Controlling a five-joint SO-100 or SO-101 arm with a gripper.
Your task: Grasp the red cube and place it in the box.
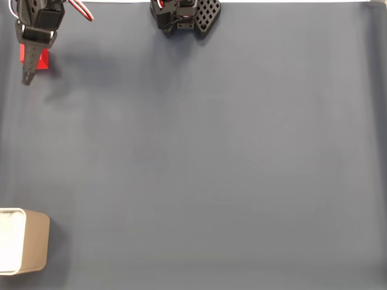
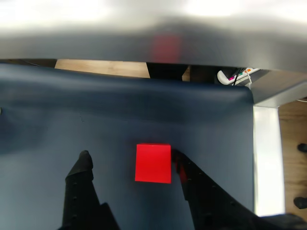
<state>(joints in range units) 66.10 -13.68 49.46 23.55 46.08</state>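
The red cube (image 1: 40, 59) sits on the dark blue mat at the far top left of the fixed view, partly covered by my gripper (image 1: 30, 69), which is lowered over it. In the wrist view the red cube (image 2: 153, 163) lies between the two black fingers of my open gripper (image 2: 130, 157). The right finger (image 2: 184, 170) is against the cube's side, while the left finger (image 2: 82, 167) stands well apart from it. The box (image 1: 36, 241), beige with a white inside, stands at the bottom left corner of the fixed view, far from the gripper.
The arm's black base (image 1: 184, 15) is at the top middle of the fixed view. In the wrist view the mat's far edge (image 2: 144, 79) and right edge (image 2: 252, 143) are close to the cube. A white power strip (image 2: 235, 76) lies beyond the mat.
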